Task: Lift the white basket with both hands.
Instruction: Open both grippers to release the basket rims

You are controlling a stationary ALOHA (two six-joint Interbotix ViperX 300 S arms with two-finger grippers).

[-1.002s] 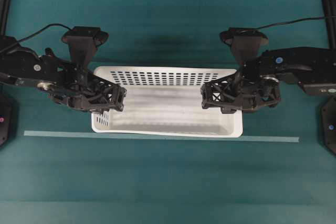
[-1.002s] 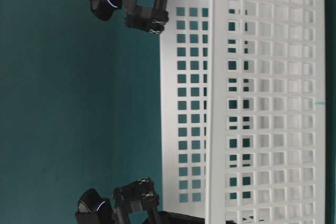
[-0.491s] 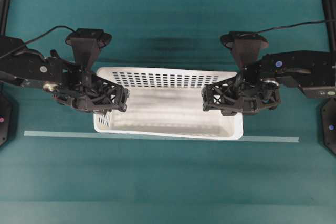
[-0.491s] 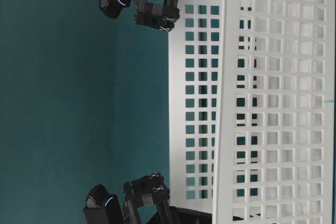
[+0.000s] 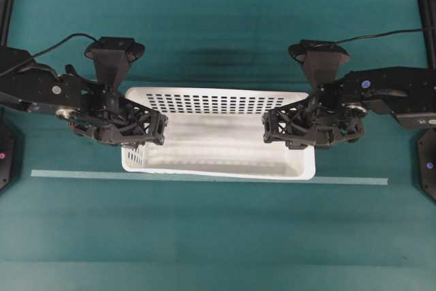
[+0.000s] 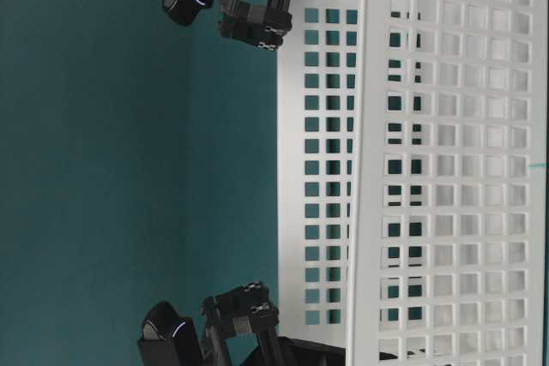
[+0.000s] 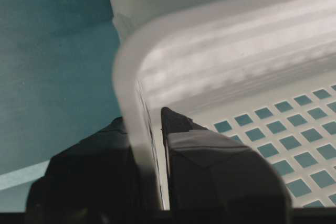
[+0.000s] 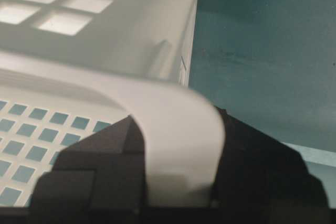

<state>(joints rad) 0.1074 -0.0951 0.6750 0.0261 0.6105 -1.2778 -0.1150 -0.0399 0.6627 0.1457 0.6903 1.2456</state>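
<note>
1. Grippers first: the left gripper (image 5: 139, 129) has its jaws closed down on the left end wall of the white basket (image 5: 218, 141). The left wrist view shows one black finger (image 7: 210, 166) inside the wall and the other outside, with the thin rim pinched between them.
2. The right gripper (image 5: 289, 127) grips the same way at the opposite end. In the right wrist view the rounded white rim passes between its dark fingers (image 8: 94, 177), so it is clamped on the right end wall.
3. Each grip sits near the middle of a short end wall, just under the rim, which looks like the best hold: the rim is rolled and thicker than the perforated wall below it.
4. The basket lies across the middle of the teal tabletop (image 5: 218, 236), its near long side just behind the pale tape line (image 5: 354, 180) that runs parallel to the front edge. The table-level view seems to show it on the surface, but this is not certain.
5. Handling, as a judgement: it is empty, thin plastic, so probably light. The holed walls likely flex, and the smooth rim could slip in a narrow pinch.
6. Being far wider than either gripper, it will probably tilt or twist unless both arms rise evenly.
</note>
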